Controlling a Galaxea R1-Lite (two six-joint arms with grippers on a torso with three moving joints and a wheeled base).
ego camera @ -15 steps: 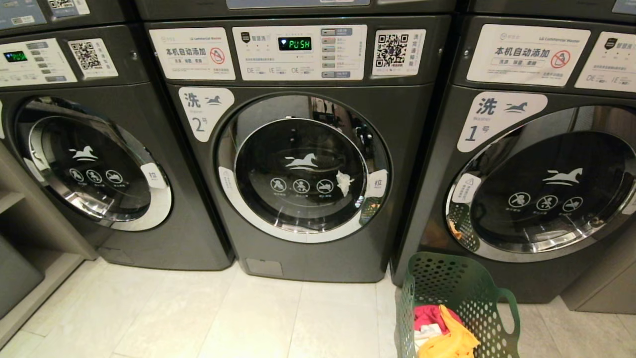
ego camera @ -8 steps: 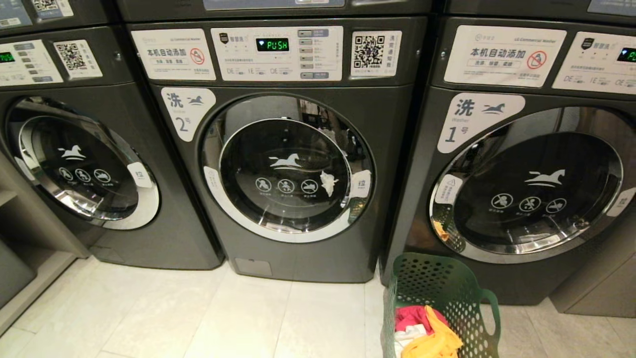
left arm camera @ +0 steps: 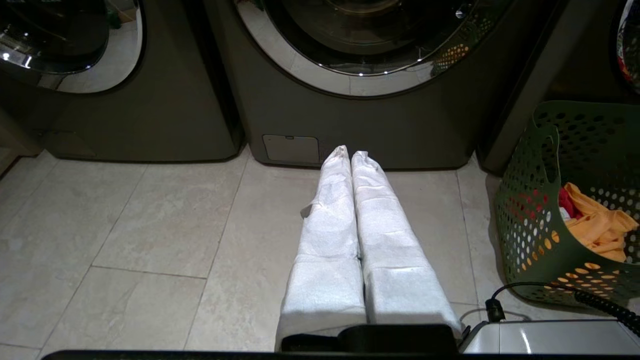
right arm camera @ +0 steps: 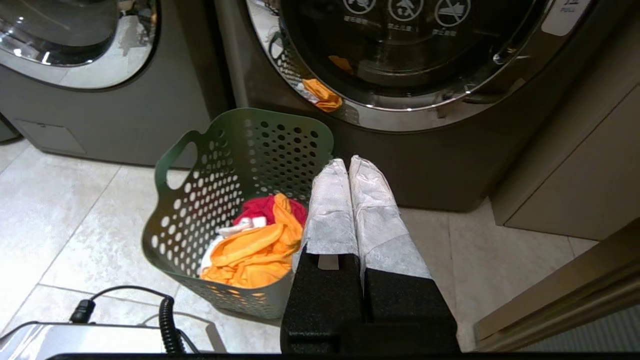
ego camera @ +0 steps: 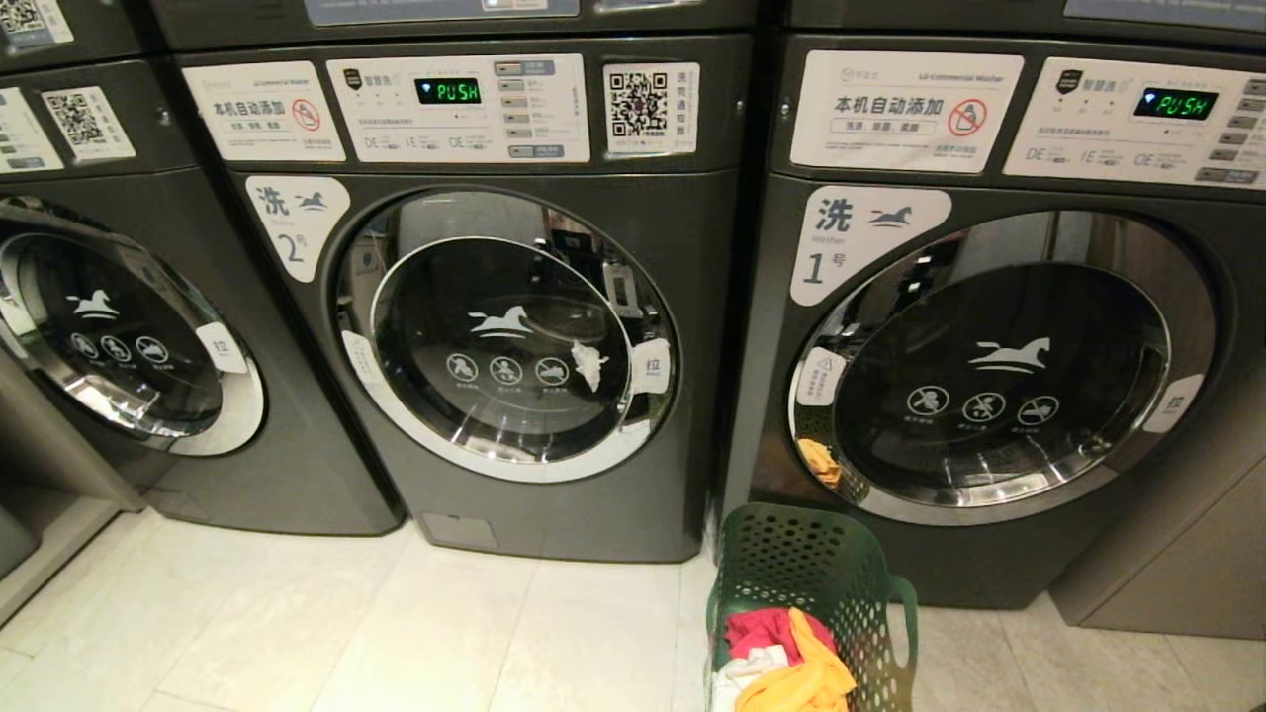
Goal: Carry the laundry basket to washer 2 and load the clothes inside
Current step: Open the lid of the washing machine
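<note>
The dark green laundry basket (ego camera: 851, 583) stands on the floor before washer 1 (ego camera: 999, 326), just right of washer 2 (ego camera: 495, 336), whose round door is closed. The clothes (ego camera: 786, 663) lie in it: orange on top, red and white beneath (right arm camera: 255, 240). My left gripper (left arm camera: 350, 152) is shut and empty, low over the tiles in front of washer 2's base, with the basket (left arm camera: 530, 235) off to one side. My right gripper (right arm camera: 348, 161) is shut and empty, right beside the basket's rim (right arm camera: 225, 295). Neither arm shows in the head view.
A third like washer (ego camera: 129, 336) stands at the left with a grey shelf edge (ego camera: 40, 554) beside it. A beige cabinet (right arm camera: 575, 185) stands right of washer 1. A coiled black cable (right arm camera: 167, 320) lies by my base. Pale floor tiles (ego camera: 346, 623) spread before washer 2.
The whole head view has slid leftward, so the camera has swung to the right. Washer 1 and the basket sit nearer the middle. The arms have moved sideways or along, at the same height.
</note>
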